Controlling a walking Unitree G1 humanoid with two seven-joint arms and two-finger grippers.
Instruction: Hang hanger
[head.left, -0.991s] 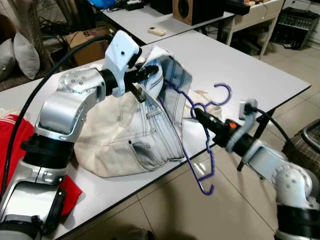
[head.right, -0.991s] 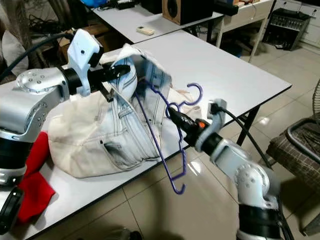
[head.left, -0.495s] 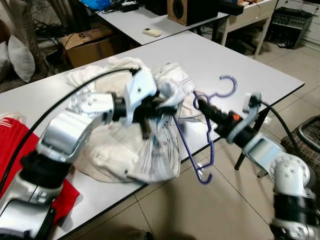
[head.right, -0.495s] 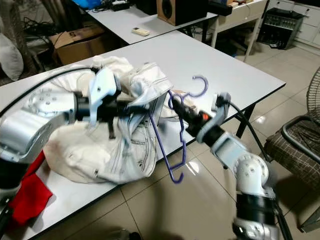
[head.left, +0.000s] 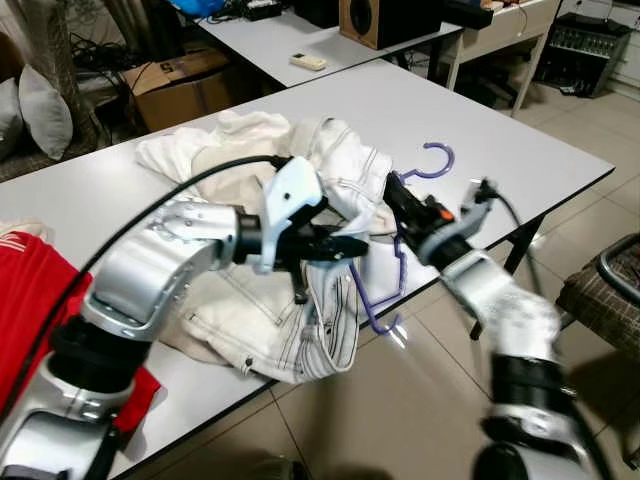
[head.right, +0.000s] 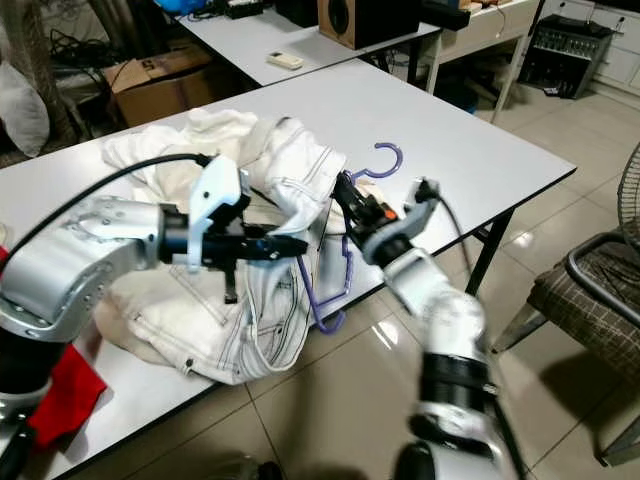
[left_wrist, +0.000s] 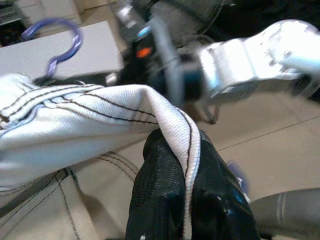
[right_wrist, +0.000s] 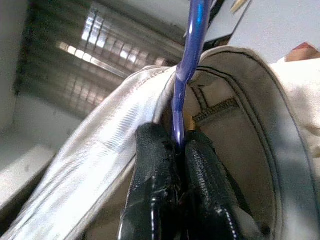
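Observation:
Pale white jeans with dark stitching lie bunched on the white table, one leg drooping over the front edge. My left gripper is shut on a fold of the waistband; the fabric is pinched between its black fingers. A purple wire hanger hangs at the table's front edge, its hook pointing up. My right gripper is shut on the hanger's neck, right against the jeans. Up close, the wire runs between the closed fingers, with the waistband opening around it.
A cream garment lies under the jeans. A red cloth sits at the table's left end. Behind are a second table with a remote, a speaker and a cardboard box. A chair stands right on the tiled floor.
My left arm has come down from its raised hold, so the jeans now sag at table height. My right gripper has carried the hanger farther back over the table, up to the waistband.

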